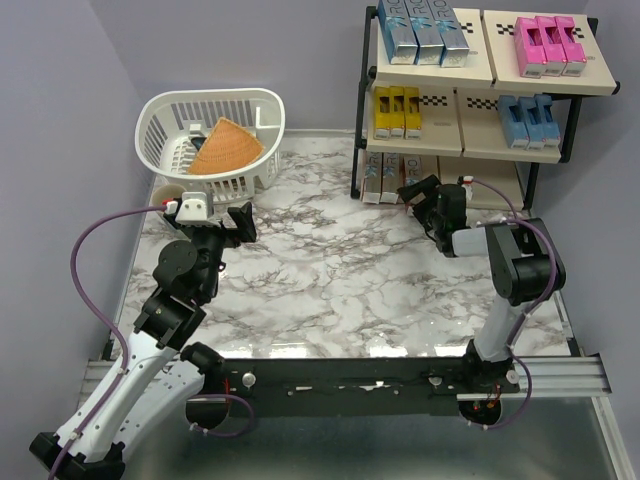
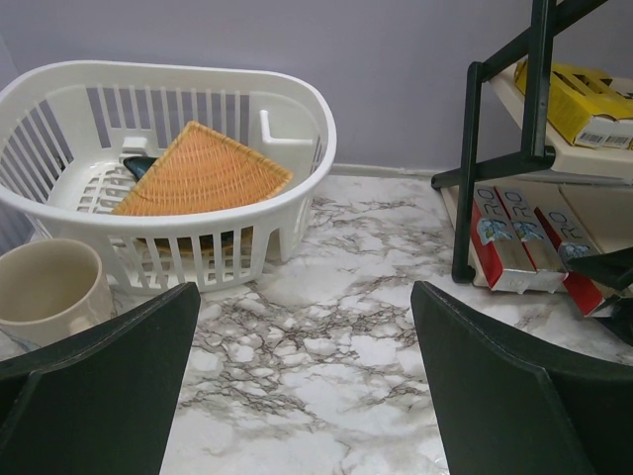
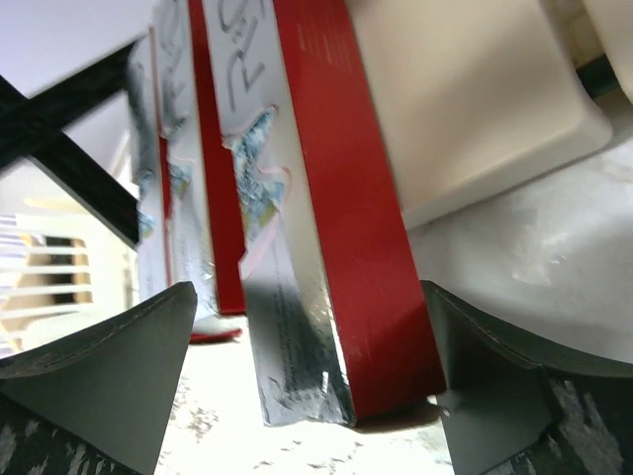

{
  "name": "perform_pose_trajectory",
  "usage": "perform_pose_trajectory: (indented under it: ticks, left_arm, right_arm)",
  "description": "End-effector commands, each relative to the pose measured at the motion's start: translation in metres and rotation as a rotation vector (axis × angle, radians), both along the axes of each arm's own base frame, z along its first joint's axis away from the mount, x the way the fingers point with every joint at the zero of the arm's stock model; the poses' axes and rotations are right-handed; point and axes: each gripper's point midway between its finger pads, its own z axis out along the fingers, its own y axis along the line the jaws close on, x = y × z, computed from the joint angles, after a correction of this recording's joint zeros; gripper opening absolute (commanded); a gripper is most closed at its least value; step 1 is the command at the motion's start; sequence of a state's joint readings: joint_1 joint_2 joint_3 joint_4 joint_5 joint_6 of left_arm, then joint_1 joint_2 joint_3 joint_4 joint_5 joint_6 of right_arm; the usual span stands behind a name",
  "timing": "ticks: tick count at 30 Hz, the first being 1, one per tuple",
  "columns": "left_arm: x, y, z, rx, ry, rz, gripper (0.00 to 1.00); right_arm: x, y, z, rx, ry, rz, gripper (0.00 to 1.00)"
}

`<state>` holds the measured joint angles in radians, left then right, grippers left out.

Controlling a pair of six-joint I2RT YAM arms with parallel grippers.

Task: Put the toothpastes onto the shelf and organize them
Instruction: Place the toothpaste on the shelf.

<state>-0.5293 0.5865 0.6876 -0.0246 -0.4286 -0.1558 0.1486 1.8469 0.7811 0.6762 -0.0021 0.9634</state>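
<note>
Three red toothpastes (image 1: 381, 178) stand on the bottom tier of the shelf (image 1: 478, 128), at its left end. The right jaws are spread wide either side of the rightmost carton (image 3: 341, 247), gripping nothing. The left jaws gape empty over the tabletop (image 1: 330, 270) near the white basket (image 1: 160, 125).

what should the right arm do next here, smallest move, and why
Probably draw the right gripper straight back from the shelf with its jaws open. Its fingers stand apart on either side of the red toothpaste, which lies on the bottom tier beside two others, so swinging sideways could knock it.
</note>
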Motion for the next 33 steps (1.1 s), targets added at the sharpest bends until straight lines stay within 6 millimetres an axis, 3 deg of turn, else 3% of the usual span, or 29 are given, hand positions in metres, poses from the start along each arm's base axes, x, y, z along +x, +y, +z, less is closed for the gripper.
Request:
perform_pose_trajectory:
  ticks: [1, 17, 24, 26, 33]
  left_arm:
    - [0.001, -0.003, 0.001, 0.005, -0.013, -0.017, 0.99]
    - [0.002, -0.003, 0.000, 0.008, -0.009, -0.018, 0.99]
    - [0.001, -0.003, 0.001, 0.007, -0.010, -0.018, 0.99]
    - [0.002, -0.003, 0.000, 0.008, -0.009, -0.018, 0.99]
    - [0.003, -0.004, -0.003, 0.014, -0.001, -0.017, 0.99]
  right_arm:
    - [-0.005, -0.003, 0.004, -0.079, 0.031, 0.041, 1.00]
    - [-0.021, -0.015, 0.013, -0.339, 0.025, 0.151, 1.00]
    - [-0.025, -0.020, 0.015, -0.421, 0.014, 0.188, 0.93]
    - [-0.024, -0.028, 0.015, -0.451, 0.020, 0.153, 0.90]
    - [-0.014, -0.025, 0.018, -0.472, 0.008, 0.176, 0.77]
